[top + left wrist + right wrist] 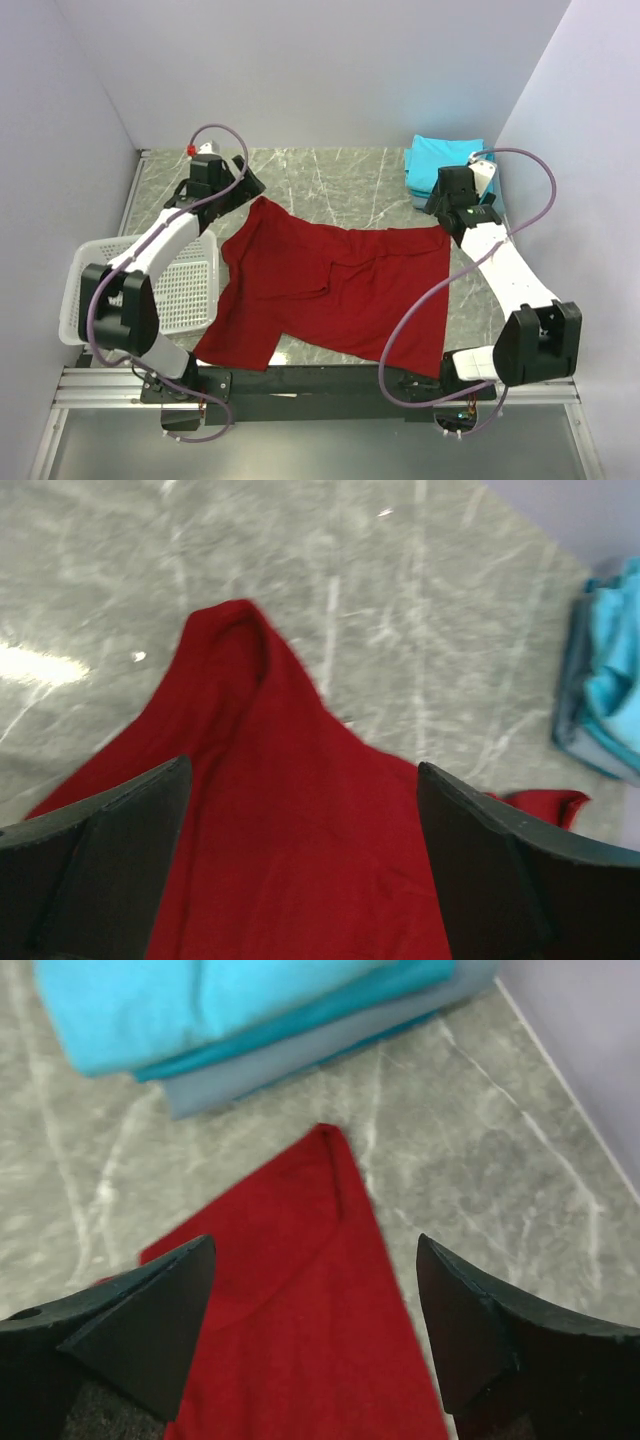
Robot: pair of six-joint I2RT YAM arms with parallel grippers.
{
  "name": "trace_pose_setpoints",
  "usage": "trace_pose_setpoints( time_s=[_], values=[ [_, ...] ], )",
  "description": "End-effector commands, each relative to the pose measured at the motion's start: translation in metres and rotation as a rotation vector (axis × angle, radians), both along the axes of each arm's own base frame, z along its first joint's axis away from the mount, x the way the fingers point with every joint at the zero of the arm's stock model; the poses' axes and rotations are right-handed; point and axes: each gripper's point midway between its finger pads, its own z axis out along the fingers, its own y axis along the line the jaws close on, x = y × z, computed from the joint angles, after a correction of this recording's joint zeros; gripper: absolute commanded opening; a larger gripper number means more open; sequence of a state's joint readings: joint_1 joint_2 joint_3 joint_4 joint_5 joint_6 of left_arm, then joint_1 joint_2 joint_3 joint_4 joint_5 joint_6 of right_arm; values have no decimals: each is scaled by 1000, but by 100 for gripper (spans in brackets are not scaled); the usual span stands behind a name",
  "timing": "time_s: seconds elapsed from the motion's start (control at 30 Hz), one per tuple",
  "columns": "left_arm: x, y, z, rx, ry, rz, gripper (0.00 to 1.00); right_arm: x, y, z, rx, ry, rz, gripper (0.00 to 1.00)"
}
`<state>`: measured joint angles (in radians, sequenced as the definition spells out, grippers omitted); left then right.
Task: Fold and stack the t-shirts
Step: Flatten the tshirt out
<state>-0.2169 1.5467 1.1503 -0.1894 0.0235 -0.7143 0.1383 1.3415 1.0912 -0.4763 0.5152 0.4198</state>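
**Asker:** Where is the shirt?

**Me:** The red t-shirt lies spread open across the middle of the bench. It is rumpled, with creases running through its centre. Its near hem reaches the bench's near edge. Its left side comes right up to the white lattice basket; I cannot tell whether they touch.

**Asker:** And the others?

**Me:** The folded t-shirts sit stacked in the far right corner of the bench. Turquoise ones are on top and a grey-blue one is at the bottom. The stack is near the red t-shirt's far right corner but apart from it, with bare marble between them.

**Asker:** What about your claws?

**Me:** My left claw is at the far left corner of the red t-shirt, where the cloth comes to a curled point. Its fingers are spread wide and grip nothing. Red cloth lies between and below them, but I cannot tell whether they touch it.

My right claw is over the far right corner, just as wide and also holding nothing. In the right wrist view that corner's tip lies just ahead, between my two fingers, with the stack beyond it.

**Asker:** And the basket?

**Me:** It stands at the bench's left side, and my left arm passes over it.
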Motion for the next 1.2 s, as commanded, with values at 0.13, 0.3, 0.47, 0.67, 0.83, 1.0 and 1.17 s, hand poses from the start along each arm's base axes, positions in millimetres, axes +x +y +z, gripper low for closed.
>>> trace_pose_setpoints(
  time_s=[0.13, 0.3, 0.47, 0.67, 0.83, 1.0, 1.17],
  values=[
    [-32, -30, 57, -116, -143, -150, 99, -20, 35, 26, 201, -157, 120, 89],
    [-82, -70, 20, -166, -65, -272, 99, -56, 73, -11, 378, -151, 257, 90],
    [-124, -88, -33, -184, 39, -316, 99, -94, 101, -62, 483, -35, 332, 91],
    [-136, -95, -72, -226, 113, -333, 99, -112, 101, -123, 480, 169, 297, 91],
    [-134, -104, -89, -246, 149, -356, 99, -108, 94, -148, 445, 282, 240, 91],
    [-124, -112, -97, -259, 154, -366, 99, -99, 83, -168, 414, 387, 177, 91],
    [-113, -123, -103, -279, 173, -397, 99, -87, 61, -181, 393, 456, 106, 86]
  ],
)
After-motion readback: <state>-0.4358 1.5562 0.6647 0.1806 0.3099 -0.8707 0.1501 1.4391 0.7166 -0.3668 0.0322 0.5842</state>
